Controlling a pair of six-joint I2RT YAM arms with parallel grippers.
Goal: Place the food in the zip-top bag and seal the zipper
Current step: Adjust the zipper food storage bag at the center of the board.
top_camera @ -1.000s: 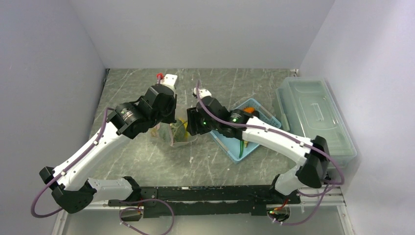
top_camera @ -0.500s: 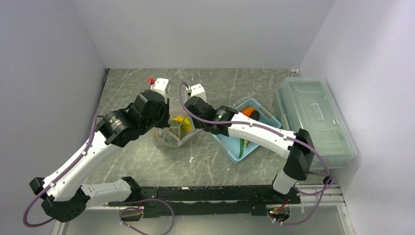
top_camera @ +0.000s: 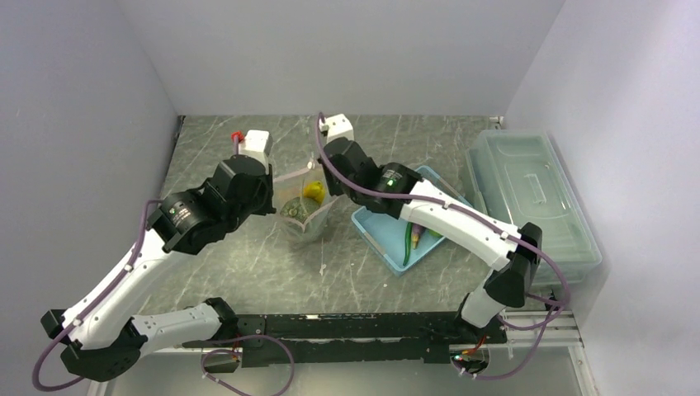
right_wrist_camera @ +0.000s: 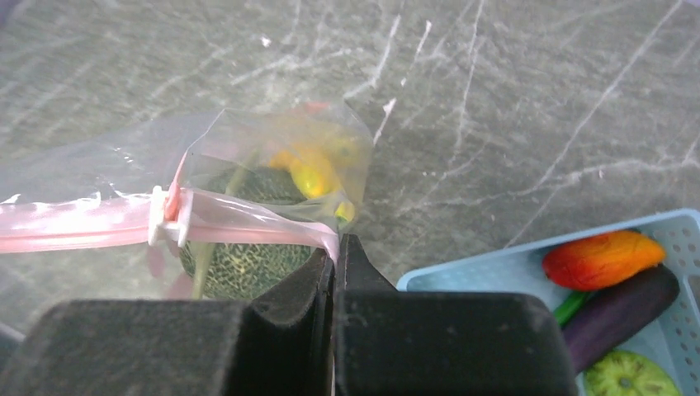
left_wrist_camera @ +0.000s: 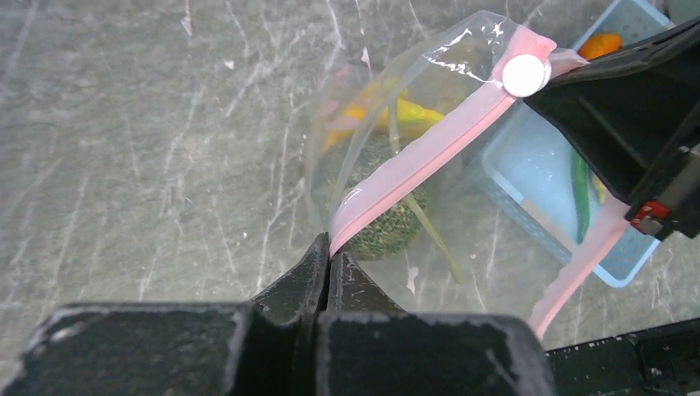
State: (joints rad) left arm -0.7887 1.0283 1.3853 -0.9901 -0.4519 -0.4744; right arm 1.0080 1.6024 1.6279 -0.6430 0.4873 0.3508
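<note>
Pinching one end of the bag's mouth, the left jaws were shut tight on the zipper (left_wrist_camera: 429, 157), and the right jaws were clamped the same way on its opposite end. The pink strip ran as two parted rims from the left jaws to the right jaws, so the open mouth lay between the two arms, with the white slider (right_wrist_camera: 165, 216) sitting close to the right-hand end. Below the rims the bag (top_camera: 301, 202) sagged toward the counter (top_camera: 248, 264), holding the melon (right_wrist_camera: 248, 260) and the banana (right_wrist_camera: 312, 175). Just off to the right, the blue basket (right_wrist_camera: 462, 268) held the carrot (right_wrist_camera: 603, 257), the eggplant (right_wrist_camera: 619, 312), a green vegetable (right_wrist_camera: 623, 375) and the thin pod (top_camera: 406, 243), all outside the bag and nearer the right arm. Loading looked unfinished, and fetching more would probably cost the right jaws their hold. Farthest right stood the clear lidded box (top_camera: 528, 198)
</note>
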